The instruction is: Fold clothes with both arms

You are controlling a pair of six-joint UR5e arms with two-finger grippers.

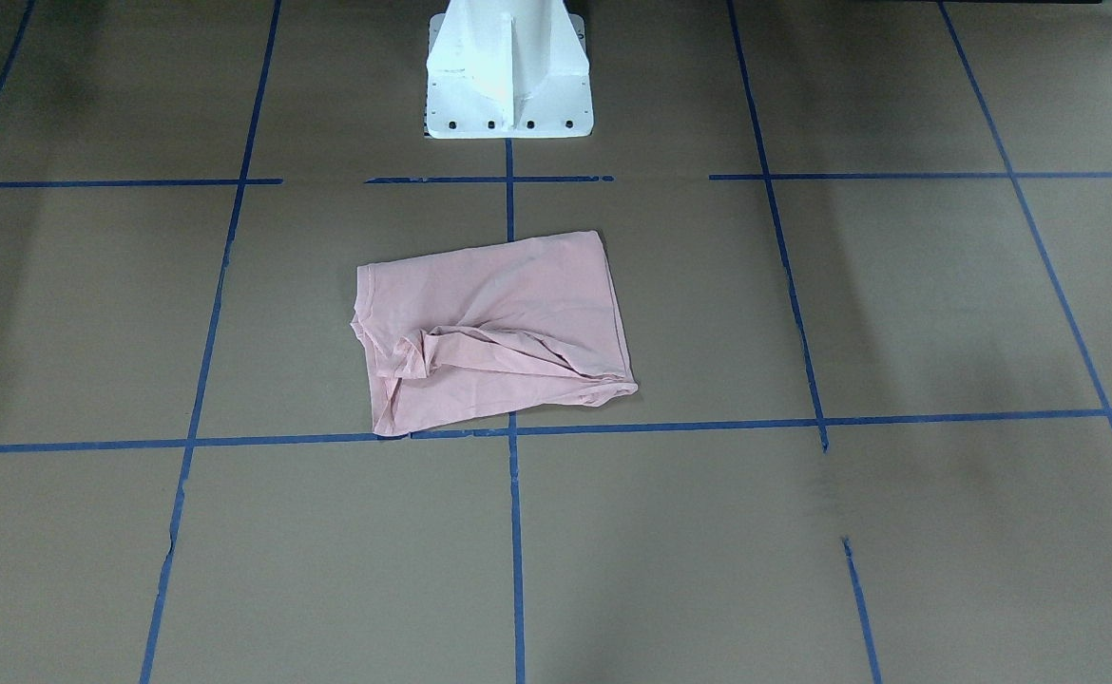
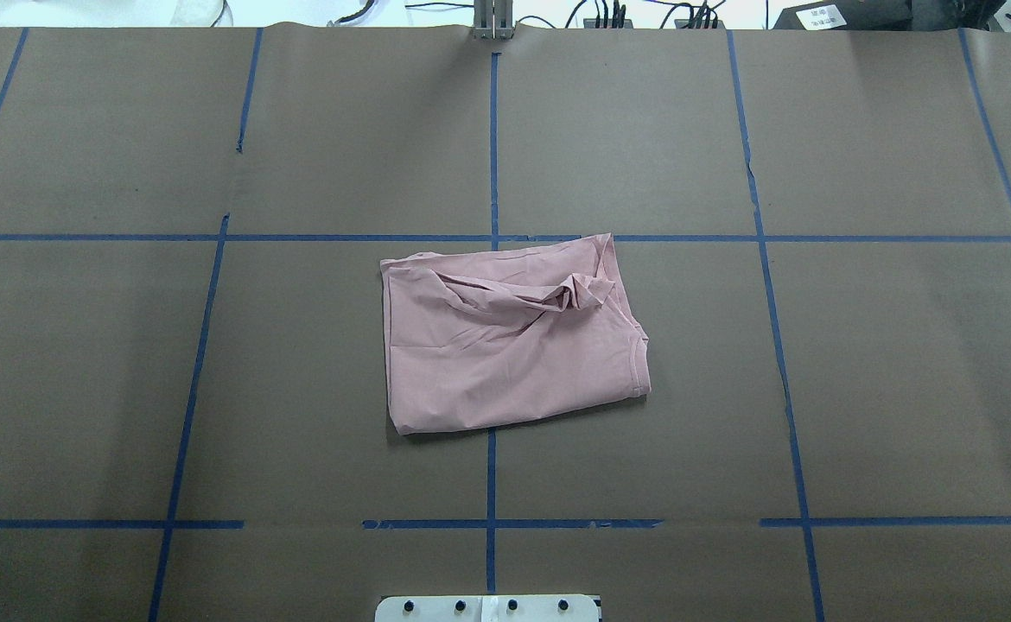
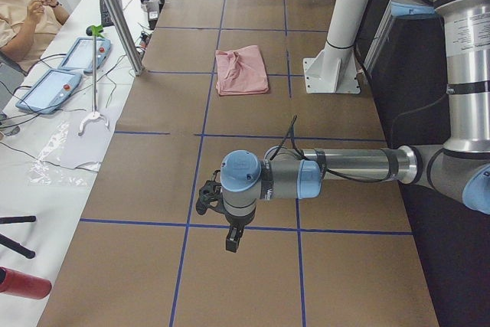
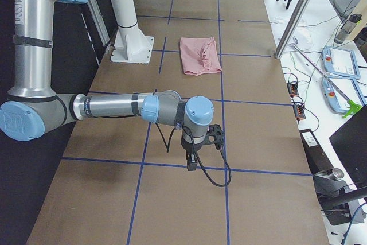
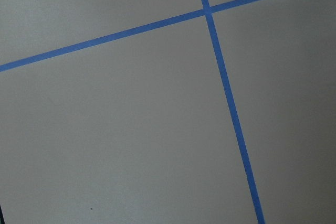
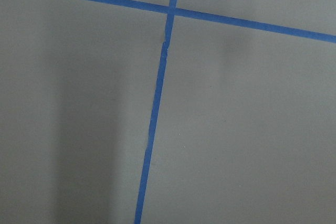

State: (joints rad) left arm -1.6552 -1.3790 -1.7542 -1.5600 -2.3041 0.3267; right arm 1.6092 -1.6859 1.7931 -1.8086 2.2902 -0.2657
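Brown paper table (image 2: 298,389) gridded with blue tape (image 2: 491,130); white pedestal (image 2: 488,608) at six o'clock in the overhead view; pink T-shirt (image 2: 505,345) lies folded at centre, plain side up, wrinkles bunched toward its one o'clock corner; left gripper (image 3: 232,240) and right gripper (image 4: 192,163) hang well apart from it; I cannot tell how their jaws stand.
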